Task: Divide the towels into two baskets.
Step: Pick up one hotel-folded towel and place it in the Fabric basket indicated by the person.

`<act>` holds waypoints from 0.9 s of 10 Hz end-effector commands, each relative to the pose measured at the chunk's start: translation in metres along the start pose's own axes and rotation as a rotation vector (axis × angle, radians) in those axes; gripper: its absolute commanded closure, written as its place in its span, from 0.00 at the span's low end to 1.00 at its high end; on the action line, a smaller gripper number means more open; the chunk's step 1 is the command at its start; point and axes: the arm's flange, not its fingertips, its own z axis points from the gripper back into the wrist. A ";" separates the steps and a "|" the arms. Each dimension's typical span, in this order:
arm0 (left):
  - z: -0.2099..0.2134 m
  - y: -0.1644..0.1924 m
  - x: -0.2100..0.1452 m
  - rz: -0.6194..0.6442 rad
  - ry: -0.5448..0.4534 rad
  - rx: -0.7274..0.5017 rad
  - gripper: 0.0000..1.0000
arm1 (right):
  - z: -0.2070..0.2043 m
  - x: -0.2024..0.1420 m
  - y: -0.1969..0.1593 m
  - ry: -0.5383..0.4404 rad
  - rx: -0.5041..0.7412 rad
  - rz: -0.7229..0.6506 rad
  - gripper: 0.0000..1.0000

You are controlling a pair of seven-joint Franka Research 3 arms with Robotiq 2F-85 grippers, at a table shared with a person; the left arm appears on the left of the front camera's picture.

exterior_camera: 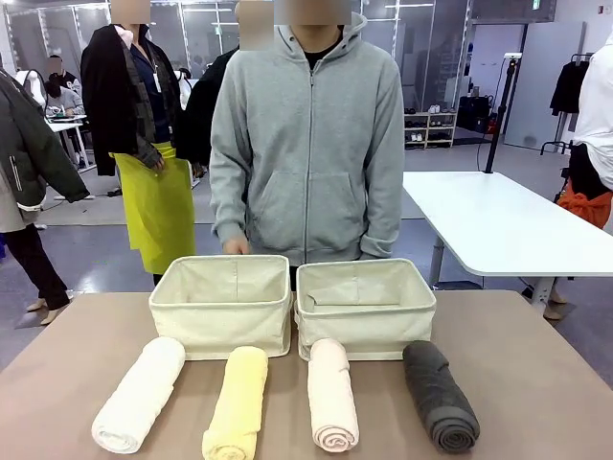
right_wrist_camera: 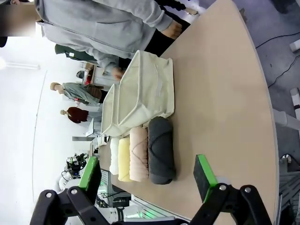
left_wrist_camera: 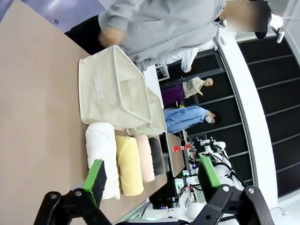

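While 4 towels [exterior_camera: 332, 393] line near edge, table [exterior_camera: 536, 383] open L/R of baskets [exterior_camera: 220, 264].

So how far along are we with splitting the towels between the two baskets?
Nothing done yet: the left basket and right basket look empty. The white towel, yellow towel, pink towel and grey towel lie in a row on the table before them. Nothing is in hand: the left gripper and right gripper are open, holding nothing. All four are left to place.
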 end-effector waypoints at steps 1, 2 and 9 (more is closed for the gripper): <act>0.004 0.000 0.000 0.003 -0.011 -0.004 0.00 | 0.003 0.000 -0.001 -0.009 0.024 -0.009 0.00; 0.004 0.000 0.000 0.003 -0.011 -0.004 0.00 | 0.003 0.000 -0.001 -0.009 0.024 -0.009 0.00; 0.004 0.000 0.000 0.003 -0.011 -0.004 0.00 | 0.003 0.000 -0.001 -0.009 0.024 -0.009 0.00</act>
